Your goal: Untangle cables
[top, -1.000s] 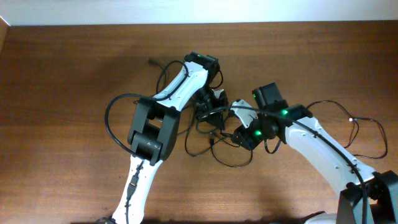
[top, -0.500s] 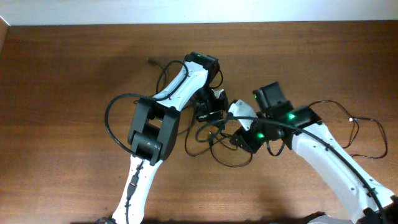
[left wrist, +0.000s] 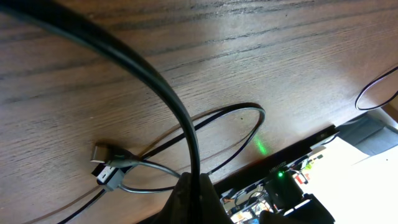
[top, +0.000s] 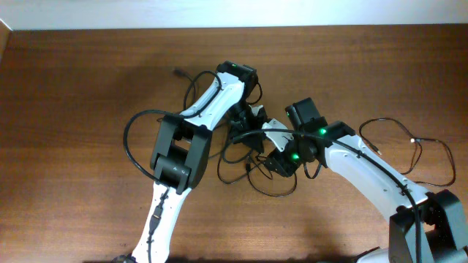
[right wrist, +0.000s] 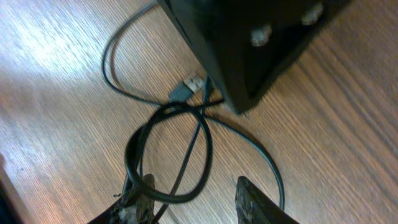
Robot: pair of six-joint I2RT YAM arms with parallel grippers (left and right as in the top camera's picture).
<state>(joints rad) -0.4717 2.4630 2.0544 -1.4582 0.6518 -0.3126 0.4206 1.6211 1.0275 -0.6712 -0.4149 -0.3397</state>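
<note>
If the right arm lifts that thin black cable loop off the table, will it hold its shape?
Probably floppy: the cable lies in slack curves flat on the table, so it would likely sag. Being thin, it is probably light. Strands cross it, so neighbours and the plug may drag along.

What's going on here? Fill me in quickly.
Two robot arms are working on a tangle of thin black cables in the middle of the wooden table. The left gripper is shut on one strand, which arcs away from its fingers. The right gripper hangs open over a loop of cable, near a plug end. The cables are not yet untangled.
</note>
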